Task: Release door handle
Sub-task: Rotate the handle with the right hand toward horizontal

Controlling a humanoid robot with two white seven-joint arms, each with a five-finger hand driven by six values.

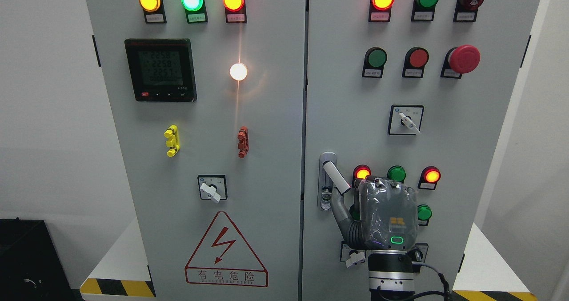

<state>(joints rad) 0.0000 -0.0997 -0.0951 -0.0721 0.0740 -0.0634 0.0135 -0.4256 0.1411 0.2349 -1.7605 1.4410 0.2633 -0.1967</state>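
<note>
- Door handle (335, 177) sits on the right door (466, 114) of the grey cabinet (266, 181), near the seam between the two doors, and it is swung out of its lock plate (327, 181) at a slant.
- Right hand (382, 214) comes up from the bottom edge, its back towards the camera, just right of the handle.
- One dark finger, seemingly the thumb (340, 210), reaches up and ends just under the lower tip of the handle; I cannot tell whether it touches it.
- The other fingers are hidden behind the hand, so whether they are open or closed I cannot tell.
- In my judgement the release is still under way: the hand is still at the handle, and what remains is to swing it further out.
- The left arm is not seen.
</note>
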